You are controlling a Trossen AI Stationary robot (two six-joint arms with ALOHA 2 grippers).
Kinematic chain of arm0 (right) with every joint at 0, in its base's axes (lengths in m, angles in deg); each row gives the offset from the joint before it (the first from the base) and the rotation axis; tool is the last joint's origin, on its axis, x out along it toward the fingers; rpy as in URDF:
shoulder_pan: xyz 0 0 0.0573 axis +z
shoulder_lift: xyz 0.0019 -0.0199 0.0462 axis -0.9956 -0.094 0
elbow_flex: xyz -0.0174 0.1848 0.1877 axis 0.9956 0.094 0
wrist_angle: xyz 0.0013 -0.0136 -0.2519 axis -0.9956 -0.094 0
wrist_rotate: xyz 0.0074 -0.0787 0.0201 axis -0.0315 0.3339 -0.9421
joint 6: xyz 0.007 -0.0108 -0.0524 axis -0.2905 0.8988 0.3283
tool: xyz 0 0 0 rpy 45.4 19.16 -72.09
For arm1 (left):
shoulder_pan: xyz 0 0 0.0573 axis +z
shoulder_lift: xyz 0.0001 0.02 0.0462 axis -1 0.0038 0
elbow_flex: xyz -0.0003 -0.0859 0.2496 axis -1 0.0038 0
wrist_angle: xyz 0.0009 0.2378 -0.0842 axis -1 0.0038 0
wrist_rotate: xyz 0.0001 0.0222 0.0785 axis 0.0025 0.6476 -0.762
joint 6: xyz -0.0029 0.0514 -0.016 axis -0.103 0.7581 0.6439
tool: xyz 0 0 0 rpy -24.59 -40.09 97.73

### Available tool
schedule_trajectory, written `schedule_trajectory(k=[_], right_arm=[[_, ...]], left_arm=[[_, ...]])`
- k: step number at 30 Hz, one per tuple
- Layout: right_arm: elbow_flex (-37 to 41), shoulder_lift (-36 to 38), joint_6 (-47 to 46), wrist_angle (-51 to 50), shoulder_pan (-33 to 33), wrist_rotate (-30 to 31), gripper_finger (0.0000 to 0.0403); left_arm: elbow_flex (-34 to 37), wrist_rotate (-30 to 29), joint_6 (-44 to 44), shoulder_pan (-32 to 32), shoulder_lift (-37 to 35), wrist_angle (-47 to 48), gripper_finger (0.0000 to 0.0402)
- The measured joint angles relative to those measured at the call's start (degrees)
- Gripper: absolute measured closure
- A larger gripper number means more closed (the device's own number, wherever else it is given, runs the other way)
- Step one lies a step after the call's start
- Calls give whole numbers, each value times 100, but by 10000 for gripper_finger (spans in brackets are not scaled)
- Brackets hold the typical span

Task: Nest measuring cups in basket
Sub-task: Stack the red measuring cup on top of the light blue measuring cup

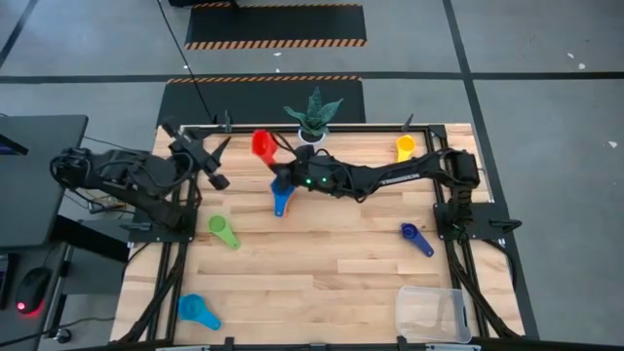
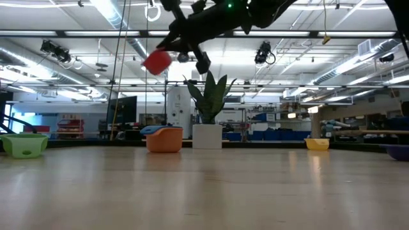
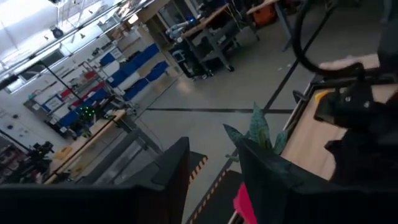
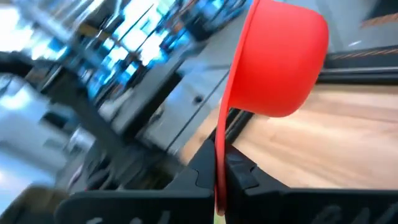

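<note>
Gripping red cup (image 4: 280, 59) by its handle aloft: right pincer (image 4: 219, 180).

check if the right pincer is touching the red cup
Touching. In the right wrist view the right pincer is shut on the flat handle of the red cup, and the low view shows the cup lifted clear of the table.
</note>
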Motion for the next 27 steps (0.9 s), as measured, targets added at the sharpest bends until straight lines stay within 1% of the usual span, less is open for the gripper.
schedule_trajectory(k=[4, 7, 9, 15, 17, 22, 27], right_arm=[[-3, -72, -552, 132, 94, 988, 397], [-1, -110, -1251, 143, 192, 1560, 397], [-1, -129, -1783, 105, 249, 1788, 397], [2, -324, -3572, 61, 355, 1884, 397], [-4, -398, -3967, 130, 400, 1984, 397], [4, -526, -4551, 68, 540, 2048, 397], [4, -559, -4671, -272, 623, 1897, 397]], left_arm=[[0, -26, -40, 0, -49, 51, 256], [0, -61, -42, 0, -40, 56, 256], [0, -74, -42, 0, -40, 55, 256], [0, -77, -44, 0, -40, 55, 256], [0, -74, -44, 0, -39, 54, 256], [0, -74, -46, 0, -38, 57, 256], [0, -74, -44, 0, -40, 82, 256]])
